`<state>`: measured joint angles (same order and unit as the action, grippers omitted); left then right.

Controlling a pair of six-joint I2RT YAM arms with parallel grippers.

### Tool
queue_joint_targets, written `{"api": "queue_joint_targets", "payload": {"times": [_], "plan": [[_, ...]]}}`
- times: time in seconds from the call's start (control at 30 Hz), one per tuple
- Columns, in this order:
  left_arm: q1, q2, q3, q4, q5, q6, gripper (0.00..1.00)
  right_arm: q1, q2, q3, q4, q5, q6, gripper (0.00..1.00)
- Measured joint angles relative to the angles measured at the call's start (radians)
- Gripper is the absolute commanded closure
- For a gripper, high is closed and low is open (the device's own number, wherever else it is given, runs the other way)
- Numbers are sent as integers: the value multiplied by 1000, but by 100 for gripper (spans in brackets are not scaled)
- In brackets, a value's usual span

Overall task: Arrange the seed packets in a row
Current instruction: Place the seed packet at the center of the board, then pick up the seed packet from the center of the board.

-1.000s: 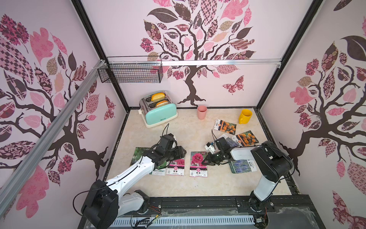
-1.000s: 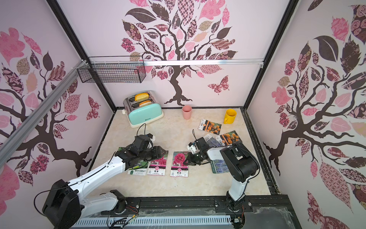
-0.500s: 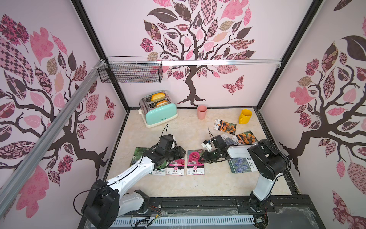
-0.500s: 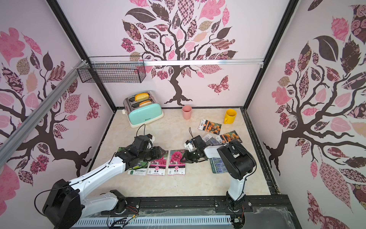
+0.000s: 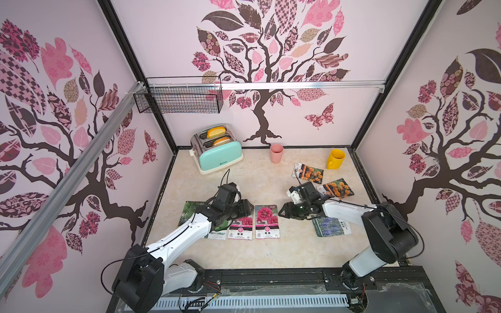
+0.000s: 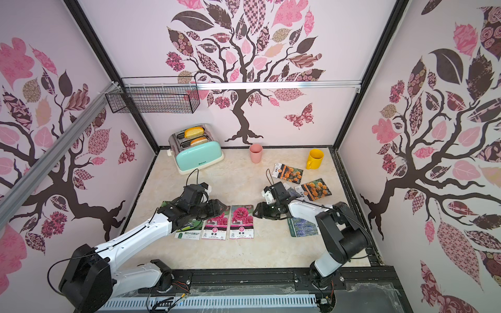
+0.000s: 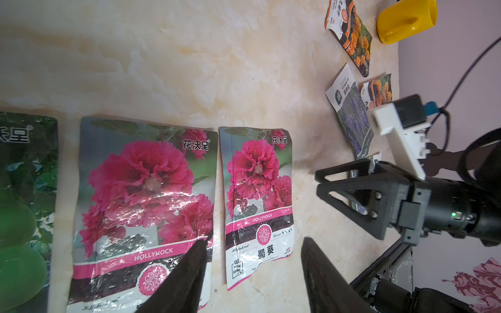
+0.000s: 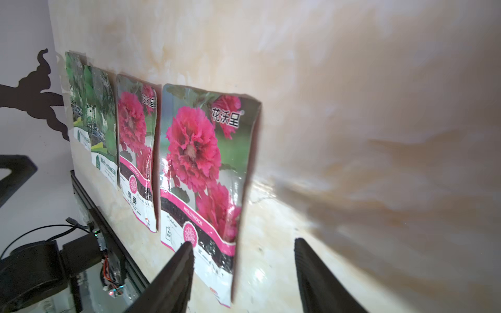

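Right claw [image 5: 284, 212], both top views: jaws apart, gripping nothing, low over the counter [image 5: 271, 252]. Just off its tips, nearer hollyhock packet [image 5: 267, 220], flat, end piece of a row of four. Past that, toward the left claw [image 5: 248, 210], farther hollyhock packet [image 5: 241, 230] and two gourd packets [image 5: 189, 214], edges touching or overlapping. Left claw likewise parted and empty, over the row. Behind the right claw, partly under its arm, lavender packet [image 5: 332, 227]. Well beyond, toward the yellow mug [image 5: 334, 158], two marigold packets [image 5: 309, 172], askew.

Left wrist view: left claw [image 7: 254, 241] spread above the nearer hollyhock packet [image 7: 257, 189] and farther hollyhock packet [image 7: 146, 189]. Right claw [image 7: 318, 181] open just beside the row's end. Second lavender packet [image 7: 352, 116] beyond it, loose.

Right wrist view: right claw [image 8: 242, 242] spread wide, nothing between its tips. Nearer hollyhock packet [image 8: 195, 162] directly ahead, one edge seemingly lifted off the counter.

Progress, as judged: about half. Four packets in line, four unplaced; a lavender packet probably next.
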<state>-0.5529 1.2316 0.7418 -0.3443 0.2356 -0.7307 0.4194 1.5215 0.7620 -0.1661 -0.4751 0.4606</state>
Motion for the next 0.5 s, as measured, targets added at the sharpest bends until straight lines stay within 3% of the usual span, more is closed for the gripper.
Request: {"api": "queue_joint_targets", "payload": {"times": [0.13,0.27,0.5], "plan": [[-55,99,60,22,-7,-2,36,-216,-149,-4,-42,30,-31,24],[-157,264,165,92,-8,-20,32,-390,-182,-5,-21,51,-26,23],[-217,570,326,277,51,-107,29,-415,-34,31,6,97,-11,22]]}}
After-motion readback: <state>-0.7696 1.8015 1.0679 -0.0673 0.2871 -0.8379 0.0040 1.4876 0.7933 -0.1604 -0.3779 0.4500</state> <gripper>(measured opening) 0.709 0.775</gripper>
